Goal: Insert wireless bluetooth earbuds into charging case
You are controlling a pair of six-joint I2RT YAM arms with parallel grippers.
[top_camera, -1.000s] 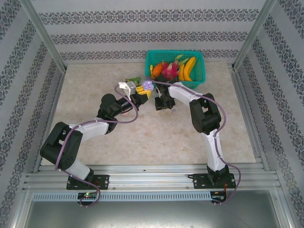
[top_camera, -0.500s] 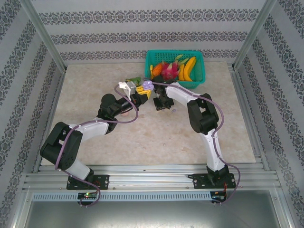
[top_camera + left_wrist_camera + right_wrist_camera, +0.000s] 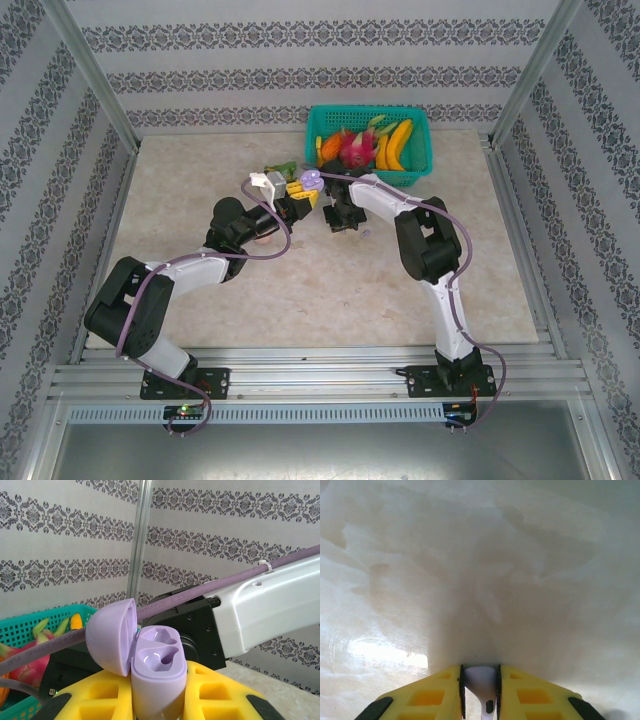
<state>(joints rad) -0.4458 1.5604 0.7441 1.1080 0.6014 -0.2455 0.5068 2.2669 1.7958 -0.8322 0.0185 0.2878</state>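
Left claw [image 3: 298, 192]: clenched on the case [image 3: 157, 680], yellow fingers [image 3: 215, 692] pressing its lower body from both sides.
Case: lilac and upright, held above the table [image 3: 200, 300] near the middle of its far edge, just left of the basket [image 3: 365, 110].
Lid [image 3: 111, 635]: hinged open, standing to the left of the body in the left wrist view.
Sockets [image 3: 156, 655]: two, both bare, facing up.
Right claw [image 3: 480, 692]: grasping an earbud [image 3: 479, 680], its yellow fingers shut against it on either side and pointing down at the bare table.
Earbud: pale, with a small dark mark, pinched at the fingers' tips. Whether it touches the table I cannot tell.
Claws: near each other in the top view, the right one just right of and nearer than the left, with a gap between them.
Right arm [image 3: 270, 605]: its white link and purple cable [image 3: 200, 592] pass behind the case in the left wrist view.
Basket: teal, at the table's far edge right of centre, holding bananas [image 3: 398, 143] and other toy fruit.
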